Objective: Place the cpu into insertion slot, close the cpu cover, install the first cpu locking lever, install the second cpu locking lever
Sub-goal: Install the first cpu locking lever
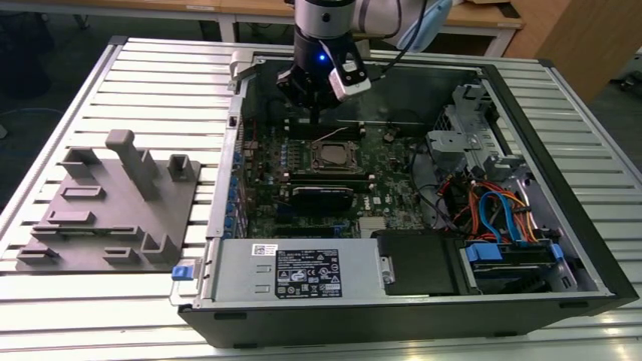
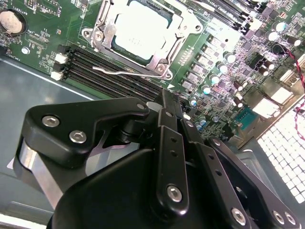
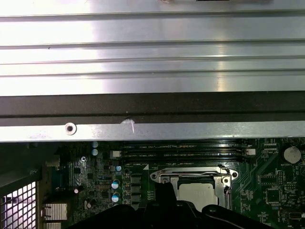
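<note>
One thin silver wire locking lever [image 2: 116,71] juts unlatched beside the square silver metal cpu cover [image 2: 164,58], and the black gripper [image 2: 164,95], fingers pinched together and empty, could slip off it and gouge the green motherboard [image 2: 71,24].

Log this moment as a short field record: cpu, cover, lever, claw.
cpu: seated in the insertion slot, metal top showing
cpu cover: down, framing the cpu
locking lever: thin wire beside the cover, along the memory slots; unlatched
claw: over the memory slots, next to the lever
</note>
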